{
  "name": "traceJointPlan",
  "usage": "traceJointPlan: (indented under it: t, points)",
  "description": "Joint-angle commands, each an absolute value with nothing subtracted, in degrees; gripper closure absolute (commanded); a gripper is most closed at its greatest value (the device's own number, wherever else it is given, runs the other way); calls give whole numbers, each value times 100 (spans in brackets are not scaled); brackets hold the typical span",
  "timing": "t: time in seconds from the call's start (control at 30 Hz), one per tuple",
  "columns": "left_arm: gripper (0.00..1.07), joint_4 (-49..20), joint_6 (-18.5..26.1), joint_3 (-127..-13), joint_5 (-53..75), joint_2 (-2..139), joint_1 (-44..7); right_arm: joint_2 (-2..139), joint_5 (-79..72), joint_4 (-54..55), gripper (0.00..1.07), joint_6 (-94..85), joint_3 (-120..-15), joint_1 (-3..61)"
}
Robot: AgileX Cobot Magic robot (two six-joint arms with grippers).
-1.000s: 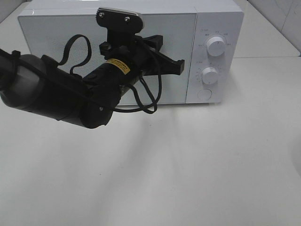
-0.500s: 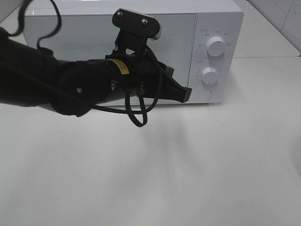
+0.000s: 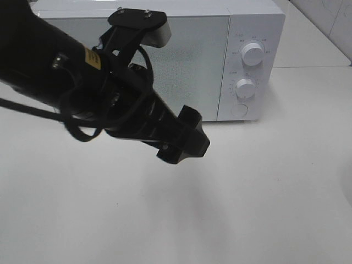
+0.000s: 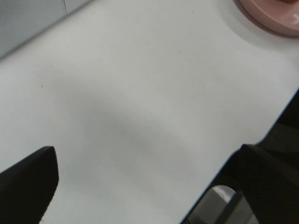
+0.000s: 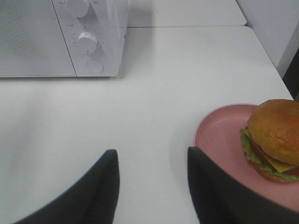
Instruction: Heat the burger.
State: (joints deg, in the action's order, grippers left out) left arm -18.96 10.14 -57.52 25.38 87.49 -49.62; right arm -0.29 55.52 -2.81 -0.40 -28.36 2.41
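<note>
While the burger [image 5: 274, 138] sits untouched on the pink plate [image 5: 219, 135], near the right edge of the worktop [image 5: 154, 98] and well apart from the microwave [image 3: 181, 55], nothing has been loaded, and the microwave door [image 3: 181, 66] looks shut. By my reading, the step in hand is either opening that door or fetching the burger.

The right gripper [image 5: 152, 186] hovers over bare worktop just beside the plate, its jaws partly parted and holding nothing. The left gripper [image 4: 140, 186] hangs above the worktop in front of the microwave, jaws spread wide and empty; the plate's rim shows at the far corner of its wrist view.

To do this well, I would open the door fully first, so the burger has a clear way in. The bun is soft and the layers can slide, so carrying the plate by its rim seems safer than squeezing the burger itself.
</note>
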Motion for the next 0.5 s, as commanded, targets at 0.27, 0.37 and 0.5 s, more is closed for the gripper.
traceJointPlan:
  t: [0.27, 0.37, 0.5]
  points:
    - [5, -1003, -413, -5752, 4097, 7913, -4612, -172, 5512, -241, 58, -97, -2842, 229]
    - [5, -791, -642, -5752, 4555, 7712, -4217, -172, 5512, -241, 58, -97, -2842, 229]
    - [5, -504, -596, -5752, 5317, 7345, -3317, -172, 5512, -241, 58, -97, -2842, 229]
